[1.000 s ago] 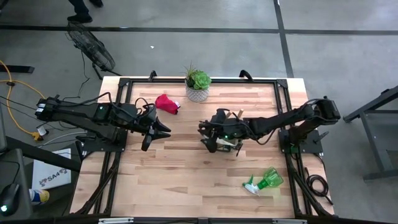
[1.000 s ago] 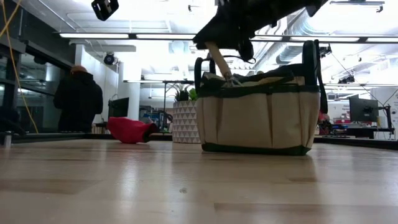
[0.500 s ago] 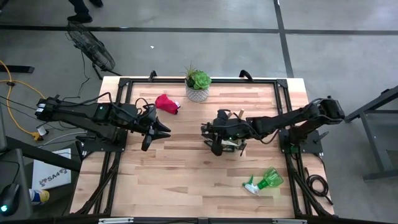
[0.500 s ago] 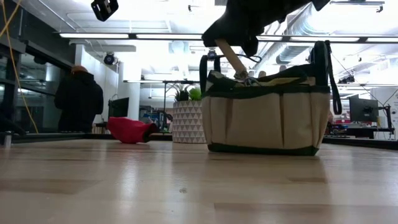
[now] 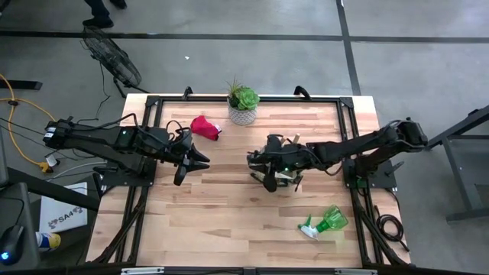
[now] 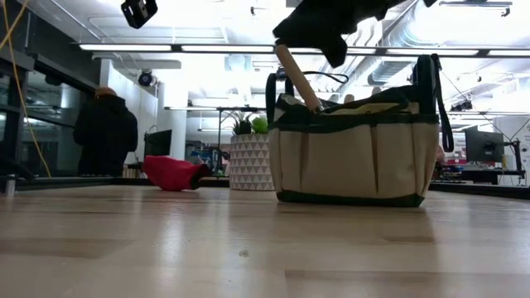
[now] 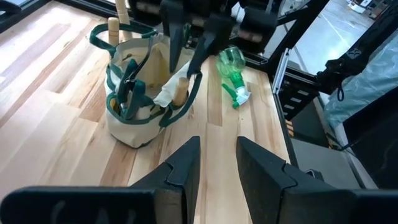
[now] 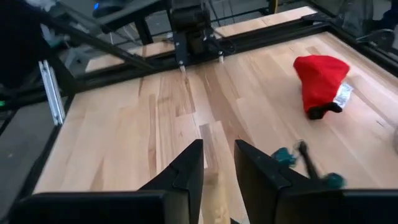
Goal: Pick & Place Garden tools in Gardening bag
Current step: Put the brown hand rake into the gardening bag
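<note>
The tan gardening bag (image 6: 356, 157) stands mid-table, also in the left wrist view (image 7: 134, 121). A wooden tool handle (image 6: 298, 79) leans out of it, its lower end inside. My right gripper (image 7: 186, 65) hangs over the bag, open, a finger on each side of that handle's top. A second wooden handle (image 7: 113, 28) sticks up at the bag's other side. The red glove (image 5: 205, 126) lies at the far left of centre. On its side near the right front lies the green spray bottle (image 5: 327, 221). My left gripper (image 5: 200, 160) hovers open left of the bag, holding nothing. My right gripper comes at the wooden handle's top end (image 7: 181, 84) slanting down from the table's right. Its fingers (image 7: 174, 50) stand only a little apart. Whether either finger still touches the handle, I cannot tell. The tool leans in the bag.
A succulent in a white pot (image 5: 243, 107) stands at the far edge behind the bag. A person in dark clothes (image 6: 103, 132) stands beyond the table. Bare wood lies between the two grippers and along the near edge.
My right gripper has risen a little above the bag. The bag has slid slightly toward the table's right. More of the leaning wooden handle shows below the gripper than before.
</note>
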